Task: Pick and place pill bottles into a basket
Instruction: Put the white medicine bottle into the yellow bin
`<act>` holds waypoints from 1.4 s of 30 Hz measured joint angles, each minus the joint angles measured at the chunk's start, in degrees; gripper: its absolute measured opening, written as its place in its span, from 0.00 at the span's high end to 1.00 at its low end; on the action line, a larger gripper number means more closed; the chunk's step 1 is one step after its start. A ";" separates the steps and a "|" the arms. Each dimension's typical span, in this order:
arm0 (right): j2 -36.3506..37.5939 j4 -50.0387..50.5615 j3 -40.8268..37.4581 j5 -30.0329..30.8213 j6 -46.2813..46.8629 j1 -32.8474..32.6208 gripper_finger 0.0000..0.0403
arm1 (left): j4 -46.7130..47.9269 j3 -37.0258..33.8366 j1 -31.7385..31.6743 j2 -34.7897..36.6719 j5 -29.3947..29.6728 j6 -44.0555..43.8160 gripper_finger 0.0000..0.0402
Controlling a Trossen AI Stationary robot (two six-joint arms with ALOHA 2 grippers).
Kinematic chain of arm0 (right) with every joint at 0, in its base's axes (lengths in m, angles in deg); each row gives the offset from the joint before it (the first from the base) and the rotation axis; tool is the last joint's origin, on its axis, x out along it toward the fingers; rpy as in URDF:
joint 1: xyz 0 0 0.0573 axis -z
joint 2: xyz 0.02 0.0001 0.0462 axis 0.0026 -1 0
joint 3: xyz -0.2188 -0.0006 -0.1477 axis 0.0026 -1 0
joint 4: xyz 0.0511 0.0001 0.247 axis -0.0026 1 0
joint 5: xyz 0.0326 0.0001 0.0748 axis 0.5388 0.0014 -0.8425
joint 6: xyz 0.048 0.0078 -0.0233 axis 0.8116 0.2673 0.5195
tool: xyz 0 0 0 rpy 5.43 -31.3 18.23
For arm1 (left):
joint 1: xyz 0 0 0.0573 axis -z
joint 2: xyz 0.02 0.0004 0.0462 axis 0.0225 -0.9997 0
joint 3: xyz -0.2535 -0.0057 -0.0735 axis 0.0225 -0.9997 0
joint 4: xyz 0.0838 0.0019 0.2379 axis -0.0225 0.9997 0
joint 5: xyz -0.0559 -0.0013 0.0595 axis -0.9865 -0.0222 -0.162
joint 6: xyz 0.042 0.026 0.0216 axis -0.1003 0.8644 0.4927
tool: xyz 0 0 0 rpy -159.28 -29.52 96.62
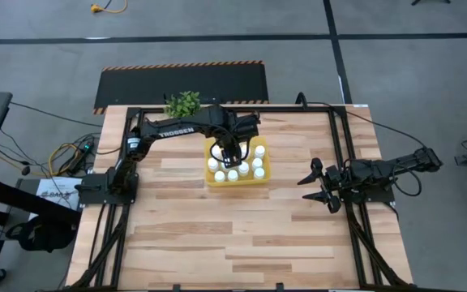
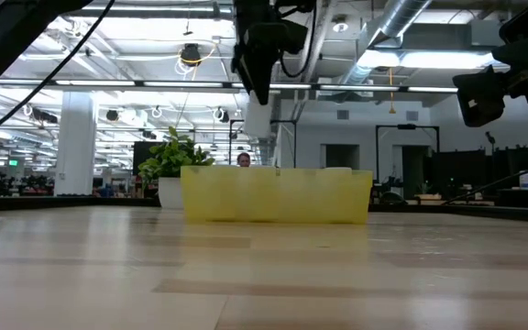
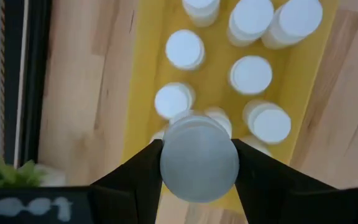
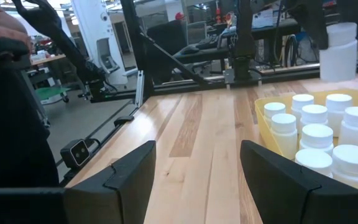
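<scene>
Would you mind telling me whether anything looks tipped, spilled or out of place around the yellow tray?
Nothing stands out. The pill bottles stand upright inside the basket, and the left gripper holds one more bottle above it.

Industrial lab: exposed ceiling ducts (image 2: 411, 23)
</scene>
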 joint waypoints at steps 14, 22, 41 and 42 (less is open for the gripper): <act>-0.02 -0.02 0.01 0.00 0.00 0.00 0.44 | -0.06 0.00 -0.01 4.48 3.75 1.67 0.60; -0.02 -0.02 0.00 0.00 0.00 0.00 0.44 | -3.50 0.02 -3.30 9.37 -1.31 7.36 0.60; -0.02 -0.02 0.01 0.00 0.00 0.00 0.44 | -4.29 -16.59 -7.93 42.45 -2.33 -4.89 0.60; -0.02 -0.02 0.01 0.00 0.00 0.00 0.44 | -7.30 -20.98 -7.23 45.49 -1.19 -6.14 0.60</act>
